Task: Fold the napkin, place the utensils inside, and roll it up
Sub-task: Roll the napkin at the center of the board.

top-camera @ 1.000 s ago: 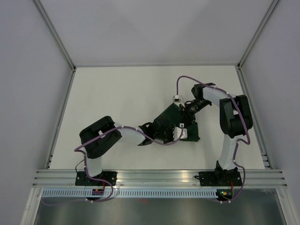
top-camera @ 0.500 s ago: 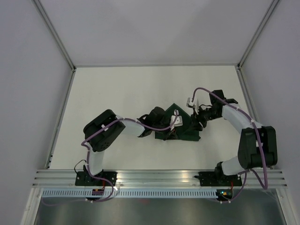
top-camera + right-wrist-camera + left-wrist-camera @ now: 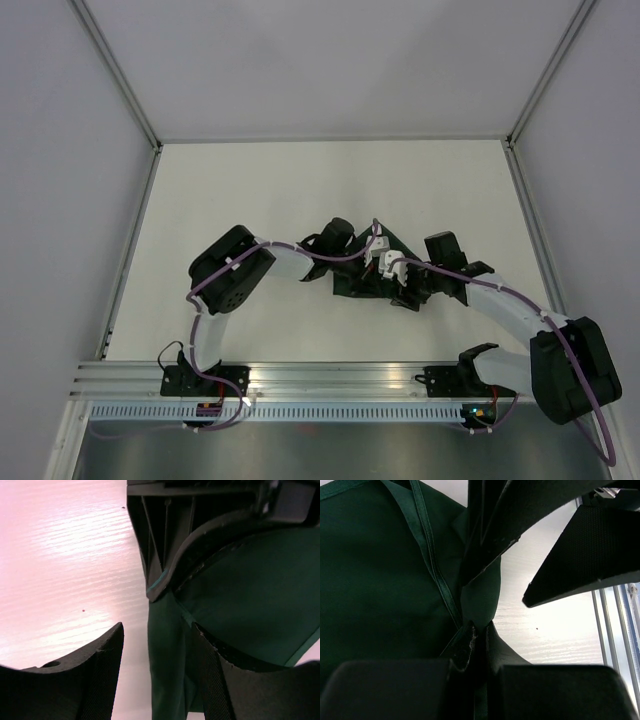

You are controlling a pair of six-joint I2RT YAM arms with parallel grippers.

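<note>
left end effector [image 3: 479, 636]: clamping shut on a gathered fold of the napkin [image 3: 380, 580], with the cloth pinched tight between its pads.
right end effector [image 3: 157, 632]: standing open, its two fingers straddling a ridge of the cloth without closing on it, and meeting the left one almost tip to tip.
napkin: lying bunched near the middle of the bench [image 3: 60, 555], one hemmed edge running up toward the pinch.
utensils: not showing in any view.
change: the right arm has been turning its gripper over the napkin with only a small shift, its elbow dropping toward the near edge. The cloth has been keeping about the same folded outline and size.
meaning: this is looking like a re-grip of the fold from the near side. The folding step is probably still going on, with loading and rolling yet to come.
risk: the bunching may be spoiling the fold line.
</note>
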